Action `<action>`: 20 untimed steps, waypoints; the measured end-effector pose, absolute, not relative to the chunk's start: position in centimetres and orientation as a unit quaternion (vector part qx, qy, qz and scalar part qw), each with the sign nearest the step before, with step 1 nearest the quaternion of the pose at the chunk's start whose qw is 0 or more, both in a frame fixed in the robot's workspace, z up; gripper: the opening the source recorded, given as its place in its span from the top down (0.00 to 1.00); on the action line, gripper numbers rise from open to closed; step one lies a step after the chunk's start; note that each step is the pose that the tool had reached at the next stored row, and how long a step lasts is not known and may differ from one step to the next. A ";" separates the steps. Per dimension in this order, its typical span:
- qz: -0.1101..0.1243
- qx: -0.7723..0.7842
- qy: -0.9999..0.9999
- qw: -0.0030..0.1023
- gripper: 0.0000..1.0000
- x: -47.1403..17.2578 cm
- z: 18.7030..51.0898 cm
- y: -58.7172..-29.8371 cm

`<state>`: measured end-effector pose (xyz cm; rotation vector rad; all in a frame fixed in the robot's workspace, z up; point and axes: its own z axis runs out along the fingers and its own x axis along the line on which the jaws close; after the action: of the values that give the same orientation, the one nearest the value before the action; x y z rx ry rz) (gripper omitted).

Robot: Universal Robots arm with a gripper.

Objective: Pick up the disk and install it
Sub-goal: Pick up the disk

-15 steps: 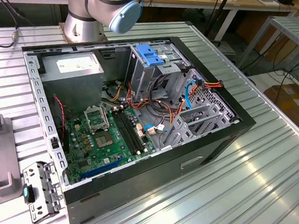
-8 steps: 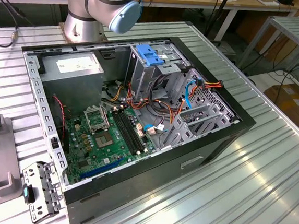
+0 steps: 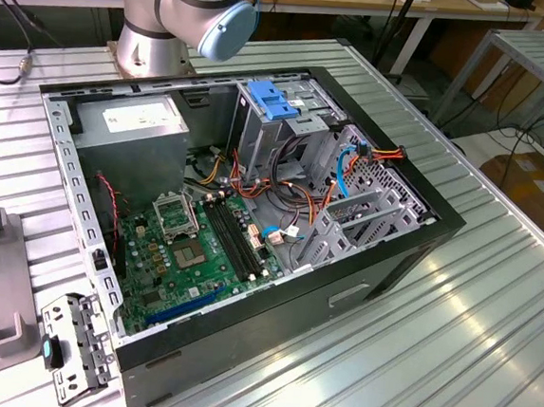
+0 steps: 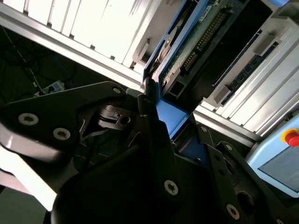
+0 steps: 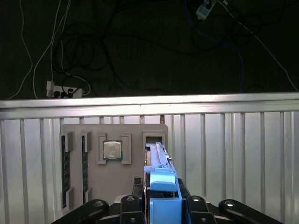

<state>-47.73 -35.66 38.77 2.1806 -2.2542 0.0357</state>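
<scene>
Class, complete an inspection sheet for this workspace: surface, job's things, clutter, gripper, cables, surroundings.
Surface: ribbed metal table, carrying an open computer case and a grey parts tray.
Job's things: the disk stands on edge with blue rails at the tray's slot; whether it is in or above the slot cannot be told.
Clutter: a chip and memory sticks in the tray; a loose metal bracket beside the case.
Gripper: the gripper is opening at the disk's blue rail.
Cables: coloured cables inside the case; floor cables and a power strip beyond the table.
Surroundings: arm base behind the case; red button.
</scene>
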 end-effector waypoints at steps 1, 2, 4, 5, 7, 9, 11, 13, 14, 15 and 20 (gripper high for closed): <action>0.011 0.695 -0.719 0.003 0.63 -47.7 38.8 -35.7; 0.011 0.695 -0.719 0.003 0.63 -47.7 38.9 -35.7; 0.011 0.695 -0.719 0.003 0.63 -47.7 39.0 -35.7; 0.011 0.695 -0.719 0.003 0.63 -47.7 39.1 -35.7; 0.011 0.695 -0.719 0.003 0.63 -47.7 39.2 -35.7; 0.011 0.695 -0.719 0.003 0.63 -47.7 39.3 -35.7; 0.011 0.695 -0.719 0.003 0.63 -47.7 39.6 -35.7; 0.011 0.695 -0.719 0.003 0.63 -47.7 39.7 -35.7; 0.011 0.695 -0.719 0.003 0.63 -47.7 39.8 -35.7; 0.011 0.695 -0.719 0.003 0.63 -47.7 39.9 -35.7; 0.011 0.695 -0.719 0.003 0.63 -47.7 40.4 -35.7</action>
<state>-47.73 -35.66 40.43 2.1806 -2.2542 0.0358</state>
